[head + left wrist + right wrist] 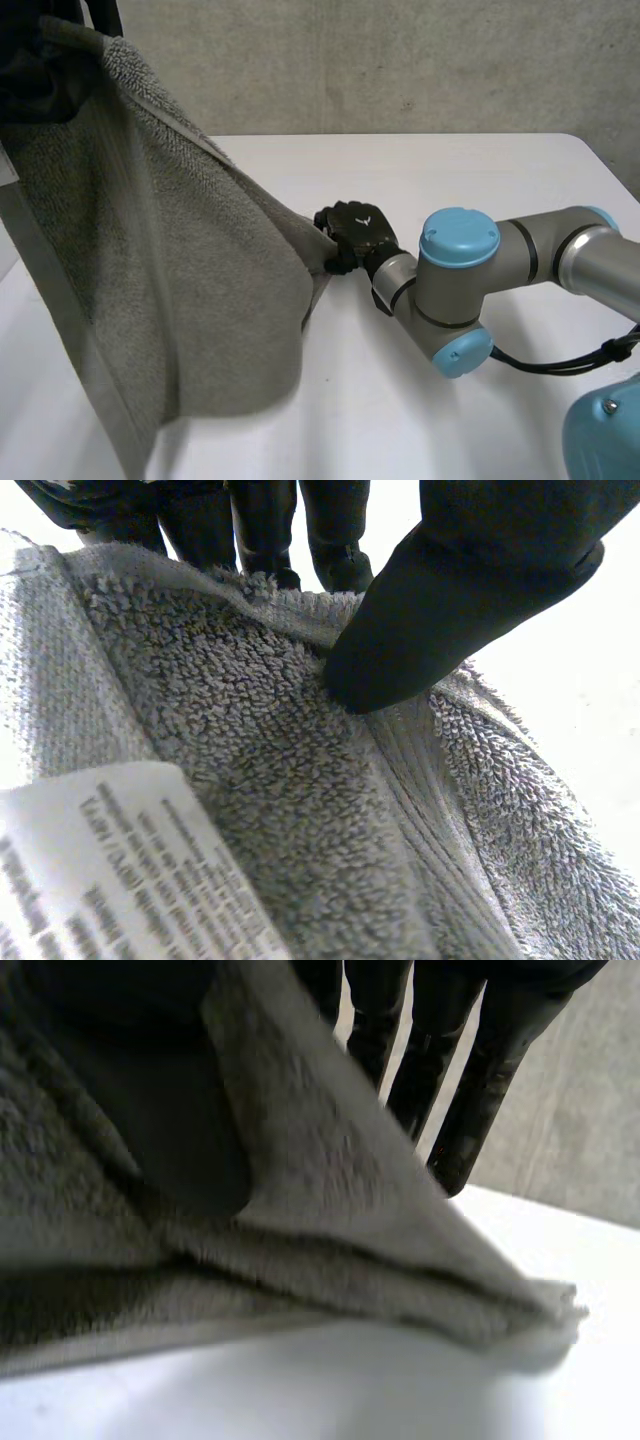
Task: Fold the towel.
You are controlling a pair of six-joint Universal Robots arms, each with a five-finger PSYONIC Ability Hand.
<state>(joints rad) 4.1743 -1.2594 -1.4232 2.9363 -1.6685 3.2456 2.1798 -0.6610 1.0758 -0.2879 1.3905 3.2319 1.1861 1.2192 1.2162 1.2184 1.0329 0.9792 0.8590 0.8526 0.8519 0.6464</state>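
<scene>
Towel (pixel 170 300): grey terry, one end held high, the rest hanging in a slope down by the white tabletop (pixel 420 400).
My left hand (pixel 470 590): raised, with thumb and fingers (pixel 262 530) pinching the hem near the care label (pixel 110 870).
My right hand (pixel 355 235): fingers closed on a side edge, low over the tabletop.

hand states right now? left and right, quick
Left hand: closed, pinching the towel at its raised edge, near the label.
Right hand: closed, pinching the towel at a lower edge.
</scene>
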